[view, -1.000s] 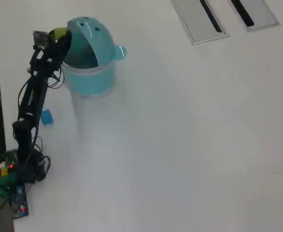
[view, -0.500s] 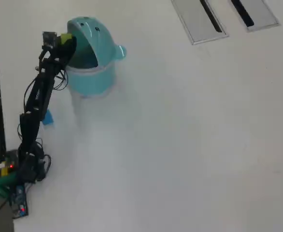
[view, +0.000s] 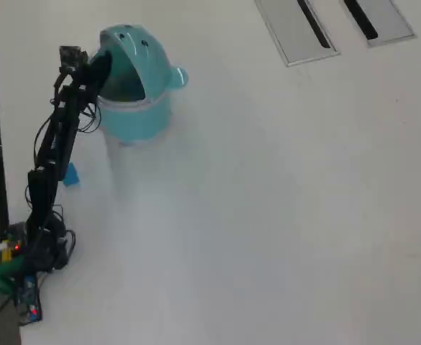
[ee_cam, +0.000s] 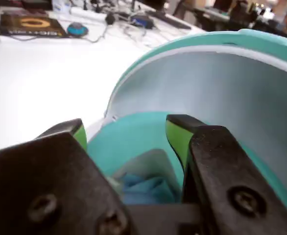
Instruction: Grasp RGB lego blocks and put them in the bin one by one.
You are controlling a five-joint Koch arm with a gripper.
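In the wrist view the gripper [ee_cam: 126, 129] hangs over the mouth of the teal bin [ee_cam: 261, 46], its green-padded jaws spread wide with nothing between them. In the overhead view a blue block [view: 70, 175] lies on the table [view: 282, 215] beside the arm, apart from the bin. Pulling back carelessly could snag the domed lid and tip the light bin.

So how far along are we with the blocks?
Looks mostly done: in the overhead view no red or yellow-green block shows on the white table, so they are probably inside the light-teal round plastic bin, though its contents are blurred. In hand: nothing; the jaws stand open and empty at the bin's mouth. Left: the small blue cube beside the arm.
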